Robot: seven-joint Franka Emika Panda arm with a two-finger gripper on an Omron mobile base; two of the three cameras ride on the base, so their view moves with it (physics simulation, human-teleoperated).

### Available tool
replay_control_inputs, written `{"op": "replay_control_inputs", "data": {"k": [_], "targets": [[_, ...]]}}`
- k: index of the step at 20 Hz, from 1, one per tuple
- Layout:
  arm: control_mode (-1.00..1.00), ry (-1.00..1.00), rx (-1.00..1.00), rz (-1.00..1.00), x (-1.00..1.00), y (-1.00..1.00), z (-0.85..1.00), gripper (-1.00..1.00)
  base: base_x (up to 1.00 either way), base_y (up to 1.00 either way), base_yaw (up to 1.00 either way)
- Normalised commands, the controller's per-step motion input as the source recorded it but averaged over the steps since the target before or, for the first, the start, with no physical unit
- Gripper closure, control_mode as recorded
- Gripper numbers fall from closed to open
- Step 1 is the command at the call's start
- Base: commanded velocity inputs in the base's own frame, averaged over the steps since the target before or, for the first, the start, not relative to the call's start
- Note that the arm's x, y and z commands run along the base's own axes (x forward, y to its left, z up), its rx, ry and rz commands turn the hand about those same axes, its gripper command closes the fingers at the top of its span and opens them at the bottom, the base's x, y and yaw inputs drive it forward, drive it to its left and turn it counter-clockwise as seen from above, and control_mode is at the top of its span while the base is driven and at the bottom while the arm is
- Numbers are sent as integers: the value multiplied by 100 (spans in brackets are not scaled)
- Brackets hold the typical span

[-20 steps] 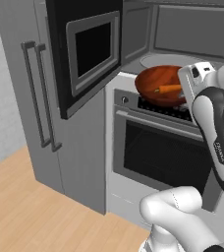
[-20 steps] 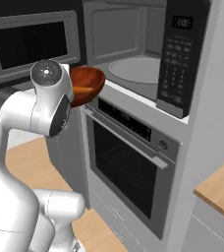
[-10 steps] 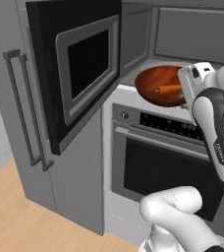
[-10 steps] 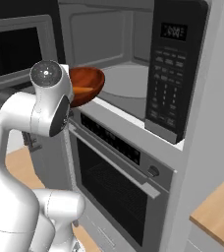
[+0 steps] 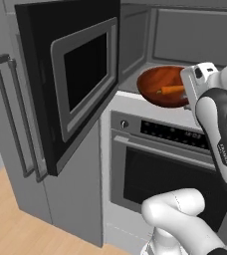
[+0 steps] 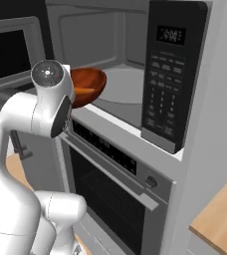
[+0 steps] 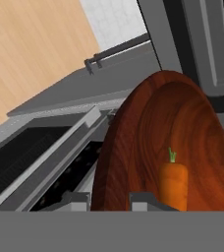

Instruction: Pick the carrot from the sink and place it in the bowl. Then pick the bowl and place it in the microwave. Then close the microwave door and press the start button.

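Note:
My gripper (image 7: pixel 109 199) is shut on the near rim of the glossy reddish-brown bowl (image 7: pixel 187 133), one finger on each side of the rim. The orange carrot (image 7: pixel 173 183) lies inside the bowl, its green stub pointing away from the fingers. From the left base, the bowl (image 5: pixel 160 84) with the carrot (image 5: pixel 172 90) hangs at the front lip of the microwave cavity (image 5: pixel 195 42), held by the hand (image 5: pixel 196 88). The microwave door (image 5: pixel 78 82) stands swung open to the left. From the right base, the bowl (image 6: pixel 88 82) is left of the pale turntable (image 6: pixel 128 84).
Right of the cavity is the microwave's black keypad panel (image 6: pixel 166 79). The oven (image 5: pixel 170 162) with its control strip sits directly below the bowl, its handle and dark glass (image 6: pixel 110 184) facing me. Tall grey cabinet handles (image 5: pixel 16 117) stand left of the open door.
The whole picture has shifted: the base has driven closer to the microwave, which now looms larger. The bowl with the carrot stays in my grip, now at the cavity's mouth.

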Motion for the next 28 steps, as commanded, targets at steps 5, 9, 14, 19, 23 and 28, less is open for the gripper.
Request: {"op": "replay_control_inputs", "data": {"k": [5, 9, 14, 19, 23, 28], "targets": [[100, 0, 0, 0, 0, 0, 0, 100, 21, -1, 5], [100, 0, 0, 0, 0, 0, 0, 100, 7, -3, 21], [100, 0, 0, 0, 0, 0, 0, 100, 5, 0, 20], [-100, -1, 0, 0, 0, 0, 6, 100, 0, 0, 10], [-100, -2, 0, -8, -15, -2, 43, 100, 0, 0, 0], [-100, 0, 0, -31, 1, 0, 28, 100, 0, 0, 0]]}}
